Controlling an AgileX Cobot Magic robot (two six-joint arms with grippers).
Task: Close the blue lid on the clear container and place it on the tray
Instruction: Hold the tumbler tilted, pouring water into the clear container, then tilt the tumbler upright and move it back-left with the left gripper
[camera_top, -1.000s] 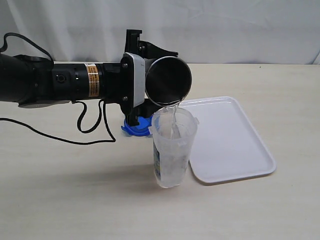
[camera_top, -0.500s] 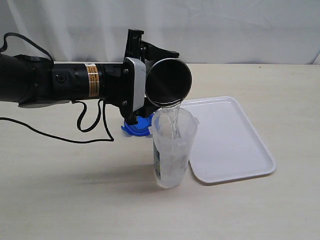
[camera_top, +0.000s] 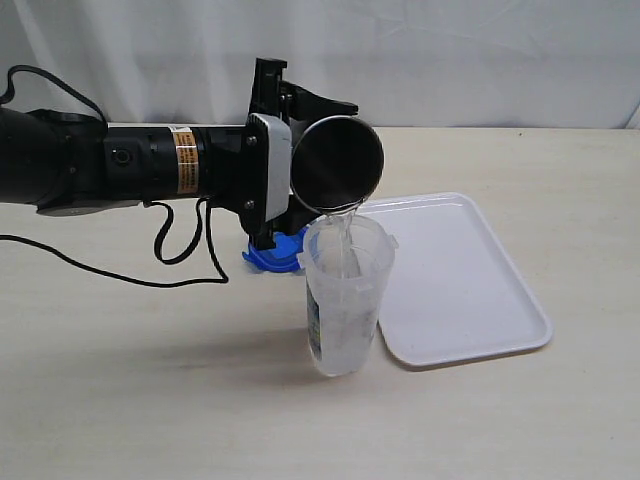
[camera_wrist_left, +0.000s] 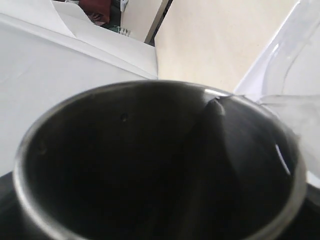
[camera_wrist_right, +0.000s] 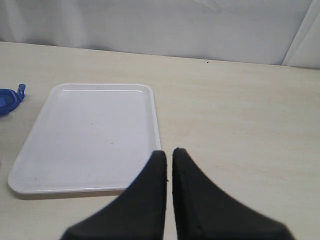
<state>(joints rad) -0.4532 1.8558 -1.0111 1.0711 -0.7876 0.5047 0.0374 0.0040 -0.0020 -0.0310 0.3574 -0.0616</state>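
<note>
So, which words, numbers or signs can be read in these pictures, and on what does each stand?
Sticker on the left arm: orange and white, print too small to read.
Label on the container: blue-green, too blurred to read.
Cup, tray, lid: no text shows.

The black tubular left arm (camera_top: 120, 165) has an orange label (camera_top: 186, 160), pale wrist plate (camera_top: 272, 165) and thin black cable (camera_top: 150, 287); the right pincer (camera_wrist_right: 169, 151) is black.
</note>
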